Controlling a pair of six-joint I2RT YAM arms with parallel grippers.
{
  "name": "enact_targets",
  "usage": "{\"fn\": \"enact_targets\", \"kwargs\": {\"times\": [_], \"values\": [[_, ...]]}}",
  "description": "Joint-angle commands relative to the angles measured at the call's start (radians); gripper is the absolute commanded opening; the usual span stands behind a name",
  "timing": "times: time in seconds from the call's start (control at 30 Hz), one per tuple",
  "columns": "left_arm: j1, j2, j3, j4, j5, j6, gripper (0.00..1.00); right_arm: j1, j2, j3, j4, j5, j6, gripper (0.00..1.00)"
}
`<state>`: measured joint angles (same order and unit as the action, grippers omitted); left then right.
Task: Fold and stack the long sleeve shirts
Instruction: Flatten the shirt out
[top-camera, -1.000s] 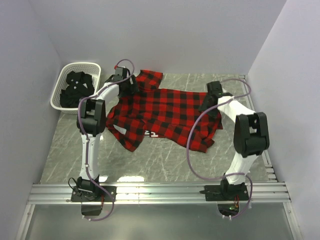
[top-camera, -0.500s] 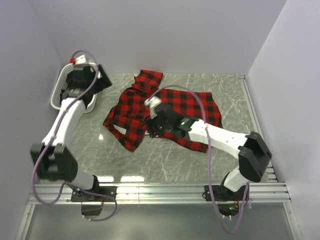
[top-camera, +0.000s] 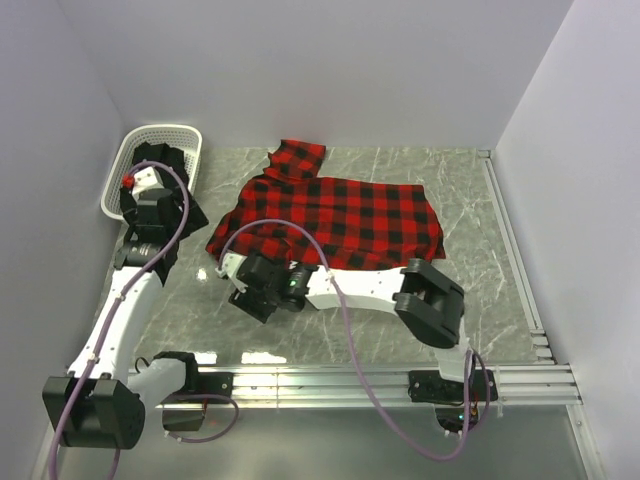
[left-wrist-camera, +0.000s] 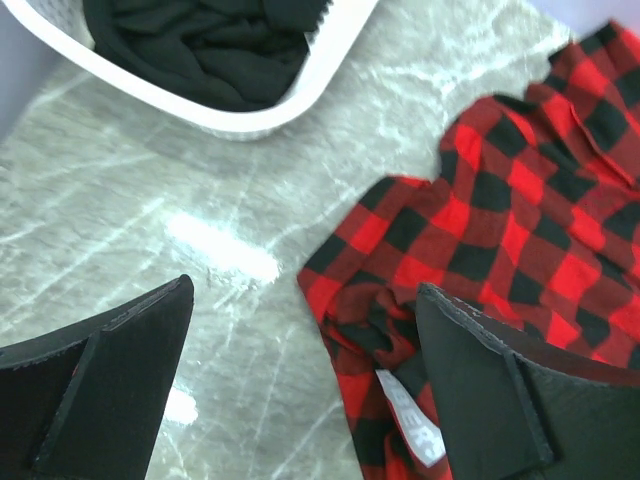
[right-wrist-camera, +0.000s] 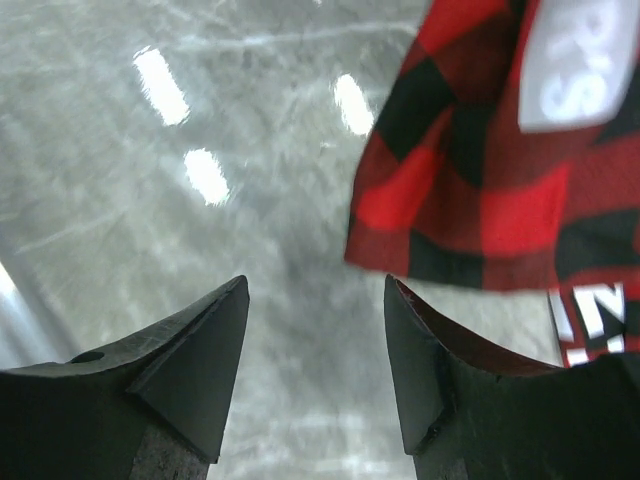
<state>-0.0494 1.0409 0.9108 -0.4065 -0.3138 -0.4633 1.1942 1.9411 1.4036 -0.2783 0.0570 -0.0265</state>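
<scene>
The red-and-black flannel shirt (top-camera: 335, 220) lies spread across the middle of the table, a sleeve toward the back. The black shirt (top-camera: 150, 165) is bunched in the white basket (top-camera: 168, 131). My left gripper (top-camera: 168, 245) hangs open and empty above the table, between the basket's front and the flannel's left corner. In the left wrist view (left-wrist-camera: 300, 300) the flannel edge with a white label (left-wrist-camera: 410, 425) lies by my right finger (left-wrist-camera: 520, 390). My right gripper (top-camera: 242, 290) is open and empty just in front of the flannel's near-left hem; its wrist view (right-wrist-camera: 315, 285) shows that hem corner (right-wrist-camera: 470, 200).
The basket (left-wrist-camera: 250, 120) holding the black shirt (left-wrist-camera: 200, 50) stands at the back left corner against the wall. Walls close in the left, back and right sides. A metal rail runs along the table's near edge (top-camera: 320, 380).
My right arm has swung from the flannel's right side across to its near-left hem. My left arm went from the flannel's back sleeve to the basket, then drew back. The flannel's near part now lies flatter.
</scene>
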Motion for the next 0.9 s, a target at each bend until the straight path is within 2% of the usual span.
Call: {"fn": "enact_targets", "kwargs": {"times": [0.0,0.23,0.33,0.43,0.47,0.6,0.87], "values": [[-0.001,-0.022,-0.026,0.089,-0.068,0.020,0.99,0.001,0.064,0.084,0.001,0.053,-0.049,0.64],[-0.001,0.008,-0.004,0.064,-0.082,0.012,0.99,0.001,0.170,0.158,0.014,0.115,-0.055,0.61],[-0.001,0.010,-0.006,0.064,-0.084,0.014,0.99,-0.001,0.190,0.155,0.033,0.141,-0.061,0.55],[-0.001,0.015,-0.006,0.067,-0.074,0.014,0.99,0.002,0.194,0.166,0.011,0.155,-0.075,0.34],[-0.001,0.019,-0.004,0.066,-0.076,0.014,0.99,-0.001,0.184,0.153,0.022,0.162,-0.076,0.21],[-0.001,0.021,-0.006,0.066,-0.068,0.014,0.99,0.001,0.150,0.130,0.031,0.193,-0.095,0.00],[0.013,0.030,-0.009,0.071,-0.056,0.012,0.99,-0.001,-0.098,0.147,-0.047,0.178,-0.139,0.00]]}}
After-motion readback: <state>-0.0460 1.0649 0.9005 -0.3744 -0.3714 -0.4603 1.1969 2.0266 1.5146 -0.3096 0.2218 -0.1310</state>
